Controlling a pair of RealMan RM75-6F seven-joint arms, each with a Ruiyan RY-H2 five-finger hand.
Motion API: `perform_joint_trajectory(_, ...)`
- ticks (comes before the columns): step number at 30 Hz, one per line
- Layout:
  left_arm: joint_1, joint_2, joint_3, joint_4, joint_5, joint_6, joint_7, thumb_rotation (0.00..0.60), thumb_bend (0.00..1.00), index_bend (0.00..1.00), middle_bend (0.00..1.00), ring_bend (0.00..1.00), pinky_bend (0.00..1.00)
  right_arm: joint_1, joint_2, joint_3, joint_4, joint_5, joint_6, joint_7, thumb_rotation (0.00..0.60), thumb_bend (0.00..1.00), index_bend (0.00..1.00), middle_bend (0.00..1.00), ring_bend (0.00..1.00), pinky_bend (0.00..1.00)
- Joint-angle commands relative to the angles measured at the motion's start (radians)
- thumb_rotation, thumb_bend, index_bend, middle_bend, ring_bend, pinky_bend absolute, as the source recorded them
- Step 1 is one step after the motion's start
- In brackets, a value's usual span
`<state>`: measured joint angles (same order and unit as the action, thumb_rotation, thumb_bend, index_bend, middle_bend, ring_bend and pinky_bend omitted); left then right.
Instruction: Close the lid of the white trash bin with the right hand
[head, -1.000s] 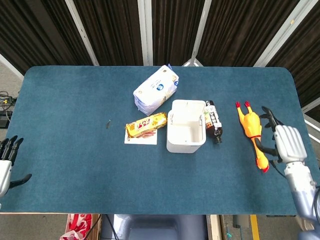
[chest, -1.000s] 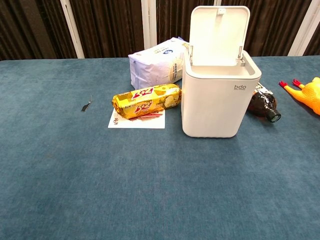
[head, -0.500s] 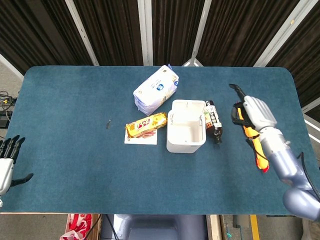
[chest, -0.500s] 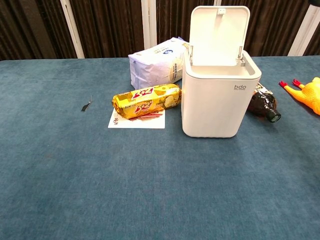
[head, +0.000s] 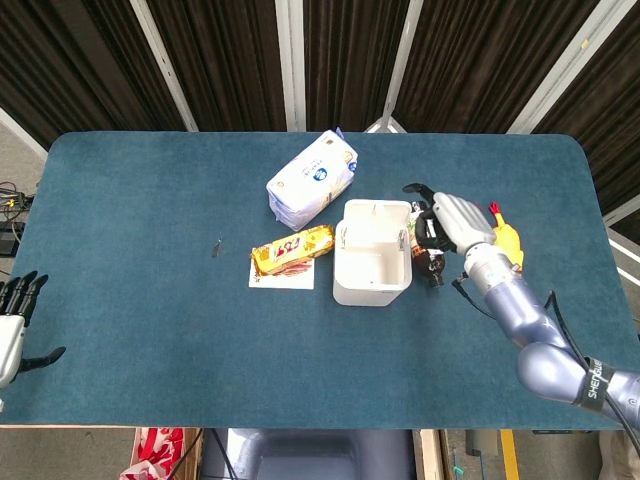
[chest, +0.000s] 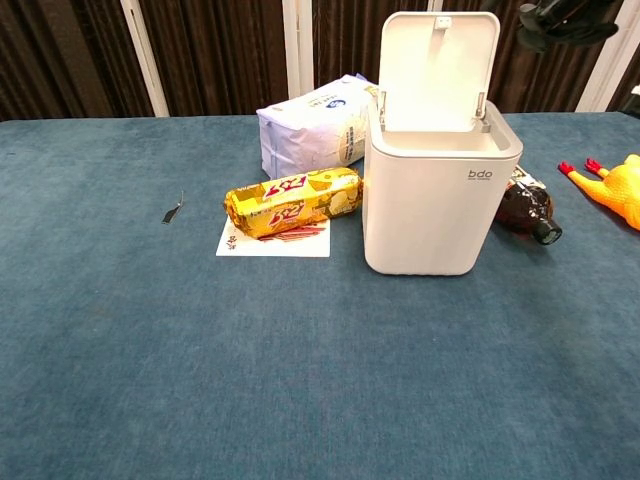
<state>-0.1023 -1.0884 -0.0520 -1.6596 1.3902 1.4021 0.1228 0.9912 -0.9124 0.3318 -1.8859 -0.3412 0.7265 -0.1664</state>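
Observation:
The white trash bin (head: 371, 255) (chest: 440, 198) stands mid-table with its lid (chest: 439, 70) raised upright at the back. My right hand (head: 447, 219) (chest: 560, 20) hovers high, just right of the bin and level with the lid's top, fingers partly closed and holding nothing. It does not touch the lid. My left hand (head: 14, 318) rests open off the table's near left edge, seen only in the head view.
A dark bottle (head: 427, 245) (chest: 527, 207) lies right of the bin, a yellow rubber chicken (head: 504, 236) (chest: 618, 187) further right. A white bag (head: 312, 180) and a yellow snack pack (head: 292, 250) on a card lie left of the bin.
My right hand has swung left from over the rubber chicken to just beside the bin's raised lid, now entering the chest view at top right. The left hand stays put.

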Motion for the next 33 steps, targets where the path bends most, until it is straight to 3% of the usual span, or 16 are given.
perform_joint_trajectory(1, 0.0, 0.001, 0.001, -0.001, 0.001, 0.0, 0.0, 0.6, 0.0, 0.0, 0.0, 0.0, 0.0, 0.021, -0.009, -0.011, -0.01, 0.019, 0.009, -0.012, 0.6, 0.75, 0.2, 0.72, 0.85, 0.88)
perform_joint_trajectory(12, -0.002, 0.0, 0.005, -0.002, 0.004, -0.002, 0.002, 0.6, 0.0, 0.0, 0.0, 0.0, 0.0, 0.043, 0.056, -0.017, -0.159, 0.025, 0.011, -0.007, 0.6, 0.75, 0.21, 0.72, 0.85, 0.88)
perform_joint_trajectory(22, -0.002, -0.003, 0.008, -0.002, 0.013, 0.005, 0.012, 0.6, 0.0, 0.0, 0.0, 0.0, 0.0, 0.01, 0.126, -0.068, -0.298, -0.032, -0.003, -0.004, 0.6, 0.75, 0.21, 0.72, 0.85, 0.88)
perform_joint_trajectory(33, -0.004, -0.009, 0.01, -0.005, 0.018, 0.008, 0.029, 0.6, 0.0, 0.0, 0.0, 0.0, 0.0, -0.041, 0.077, -0.149, -0.337, -0.136, 0.042, -0.018, 0.6, 0.75, 0.21, 0.72, 0.85, 0.88)
